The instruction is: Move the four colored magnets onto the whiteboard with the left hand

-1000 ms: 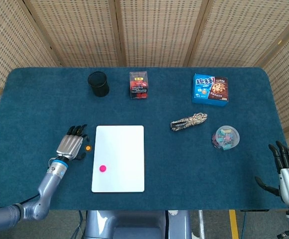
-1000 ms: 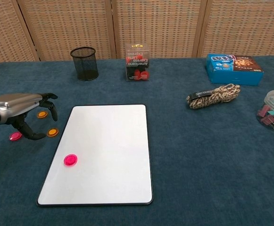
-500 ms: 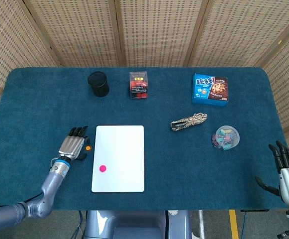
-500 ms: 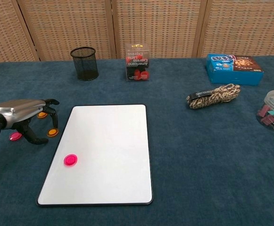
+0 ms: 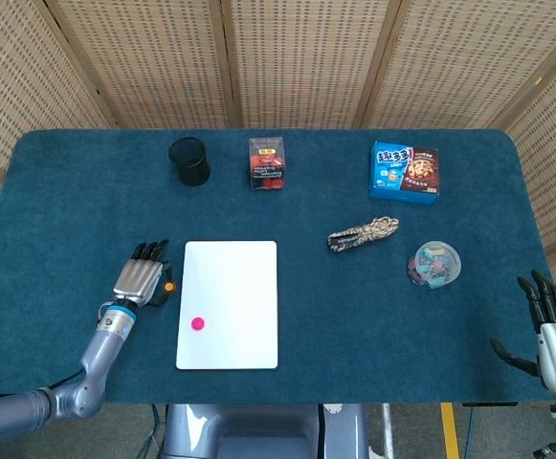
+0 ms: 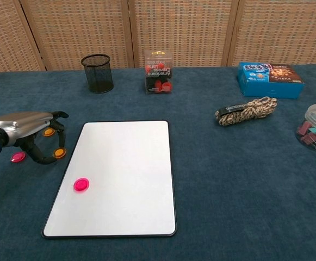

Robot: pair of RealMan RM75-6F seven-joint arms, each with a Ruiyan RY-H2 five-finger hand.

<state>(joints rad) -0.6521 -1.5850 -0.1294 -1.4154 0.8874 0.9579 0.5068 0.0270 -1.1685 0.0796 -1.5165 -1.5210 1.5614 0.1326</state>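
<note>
A dark blue felt table (image 5: 354,316) fills both views, with woven screens behind it. The whiteboard (image 6: 119,174) lies flat on it, long side running away from the robot, and one pink magnet (image 6: 81,185) sits on the board near its left edge (toward the near end).

At the far side stand a blue snack box (image 6: 270,73), a black mesh pen cup (image 6: 97,73) and a clear box of coffee capsules (image 6: 158,71). A coiled braided rope (image 6: 246,111) lies right of the board, and a clear tub of binder clips (image 5: 434,264) sits further right.

The left hand (image 6: 30,125) hovers low just left of the board's far left corner, palm down. Its thumb and one finger curl down around an orange magnet (image 6: 59,153) that lies on the felt beside the board's edge; whether they actually clamp it I cannot tell. A second orange magnet (image 6: 49,132) shows under the fingers, and a second pink magnet (image 6: 18,157) lies on the felt nearer the robot, just left of the hand.

The right hand (image 5: 550,330) rests off the table's near right corner, fingers spread apart and holding nothing.
</note>
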